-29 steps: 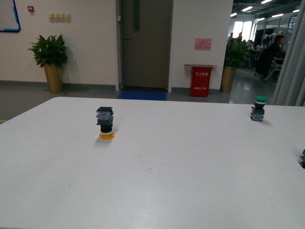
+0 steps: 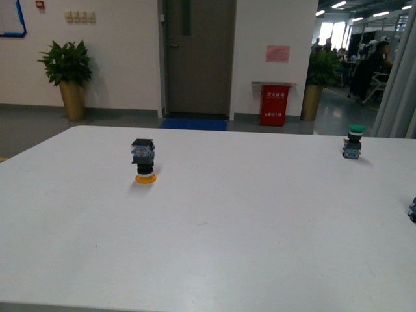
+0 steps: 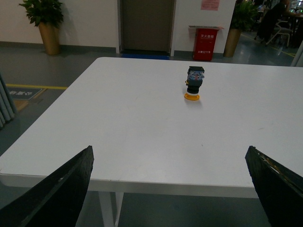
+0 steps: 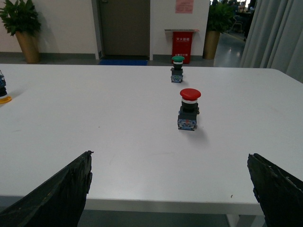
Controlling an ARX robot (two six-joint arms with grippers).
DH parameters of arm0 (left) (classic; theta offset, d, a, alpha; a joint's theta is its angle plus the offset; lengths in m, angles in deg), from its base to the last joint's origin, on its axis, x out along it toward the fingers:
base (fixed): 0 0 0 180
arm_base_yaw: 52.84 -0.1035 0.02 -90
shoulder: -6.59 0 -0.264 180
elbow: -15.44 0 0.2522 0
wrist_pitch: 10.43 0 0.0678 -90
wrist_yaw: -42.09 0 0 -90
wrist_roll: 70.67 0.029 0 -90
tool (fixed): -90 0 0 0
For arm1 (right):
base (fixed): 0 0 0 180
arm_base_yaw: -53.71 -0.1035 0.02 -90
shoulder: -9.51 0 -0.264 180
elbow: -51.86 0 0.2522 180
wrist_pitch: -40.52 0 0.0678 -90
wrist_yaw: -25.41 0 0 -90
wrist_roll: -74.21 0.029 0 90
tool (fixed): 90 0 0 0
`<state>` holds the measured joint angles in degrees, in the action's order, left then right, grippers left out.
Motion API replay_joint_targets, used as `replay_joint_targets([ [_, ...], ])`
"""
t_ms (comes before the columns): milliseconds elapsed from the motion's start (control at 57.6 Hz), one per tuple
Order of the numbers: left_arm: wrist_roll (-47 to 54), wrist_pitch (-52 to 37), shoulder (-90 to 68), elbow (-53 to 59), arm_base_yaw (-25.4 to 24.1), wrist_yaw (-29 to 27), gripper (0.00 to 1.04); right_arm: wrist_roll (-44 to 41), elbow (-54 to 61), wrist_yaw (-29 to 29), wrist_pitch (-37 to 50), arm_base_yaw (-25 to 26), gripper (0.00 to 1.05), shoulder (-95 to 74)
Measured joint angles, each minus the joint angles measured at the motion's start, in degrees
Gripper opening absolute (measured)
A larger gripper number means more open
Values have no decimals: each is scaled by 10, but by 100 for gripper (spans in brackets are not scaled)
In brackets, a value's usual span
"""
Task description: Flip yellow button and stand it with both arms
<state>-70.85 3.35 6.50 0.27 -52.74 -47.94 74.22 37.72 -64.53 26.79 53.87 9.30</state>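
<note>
Both arms sit low at the table's near edge, looking across it. The left gripper [image 3: 168,156] and the right gripper [image 4: 169,158] are spread wide and hold nothing. The yellow button [image 2: 144,162] stands left of centre in the front view. Its long axis is vertical, with the cap down on the white table [image 2: 260,227] and the block end up.

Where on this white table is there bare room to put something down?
The wide near half of the white table is bare, as is the stretch between the yellow-capped push-button and the green-capped push-button. The right side is busier: the red-capped push-button stands there.
</note>
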Motion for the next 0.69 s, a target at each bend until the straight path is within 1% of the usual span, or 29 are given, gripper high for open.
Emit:
replay_joint_targets([
  [400, 1, 1, -1, -1, 0, -3, 99, 0, 0, 0, 0, 0, 98, 0],
  [417, 6, 20, -13, -6, 7, -22, 99, 0, 0, 0, 0, 0, 98, 0],
  [434, 23, 71, -38, -26, 19, -65, 99, 0, 0, 0, 0, 0, 98, 0],
  [469, 35, 116, -80, -50, 27, -99, 99, 0, 0, 0, 0, 0, 98, 0],
  [504, 46, 127, -131, -69, 28, -121, 99, 0, 0, 0, 0, 0, 98, 0],
  [539, 56, 111, -181, -84, 29, -132, 99, 0, 0, 0, 0, 0, 98, 0],
  [573, 67, 77, -231, -99, 28, -136, 99, 0, 0, 0, 0, 0, 98, 0],
  [608, 76, 7, -315, -133, 24, -130, 99, 0, 0, 0, 0, 0, 98, 0],
  [695, 87, -86, -435, -205, 23, -128, 99, 0, 0, 0, 0, 0, 98, 0],
])
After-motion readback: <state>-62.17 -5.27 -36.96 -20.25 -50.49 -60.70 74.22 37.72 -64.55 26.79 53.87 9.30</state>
